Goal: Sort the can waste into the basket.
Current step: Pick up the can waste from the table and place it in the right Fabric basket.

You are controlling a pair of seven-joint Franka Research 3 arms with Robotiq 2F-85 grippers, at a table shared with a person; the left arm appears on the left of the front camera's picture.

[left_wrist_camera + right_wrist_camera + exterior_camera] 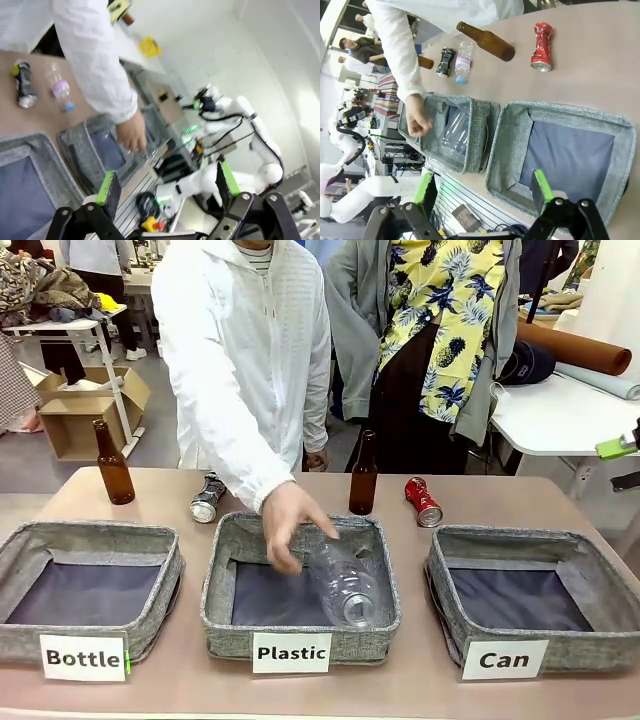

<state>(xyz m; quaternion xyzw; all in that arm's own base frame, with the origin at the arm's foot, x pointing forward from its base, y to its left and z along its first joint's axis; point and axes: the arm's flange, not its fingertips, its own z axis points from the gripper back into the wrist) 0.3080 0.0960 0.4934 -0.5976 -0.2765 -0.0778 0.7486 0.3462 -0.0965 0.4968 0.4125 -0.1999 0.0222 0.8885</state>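
Observation:
The silver can with black print [207,498] lies on the table behind the middle bin, and it also appears in the left wrist view [24,85] and the right wrist view [445,62]. The red can [423,501] [541,46] lies behind the "Can" basket [505,660], whose dark inside holds nothing [501,145]. My left gripper [168,182] hangs open, high above the bins. My right gripper [482,186] is open off to the right of the "Can" basket. One of its green pads [615,449] shows at the right edge of the front view.
A person's hand [285,525] puts a clear plastic bottle [345,585] into the "Plastic" bin [290,652]. The "Bottle" bin [82,657] sits at the left. Two brown glass bottles [113,464] [363,475] stand behind the bins. A small plastic bottle [463,62] lies by the silver can.

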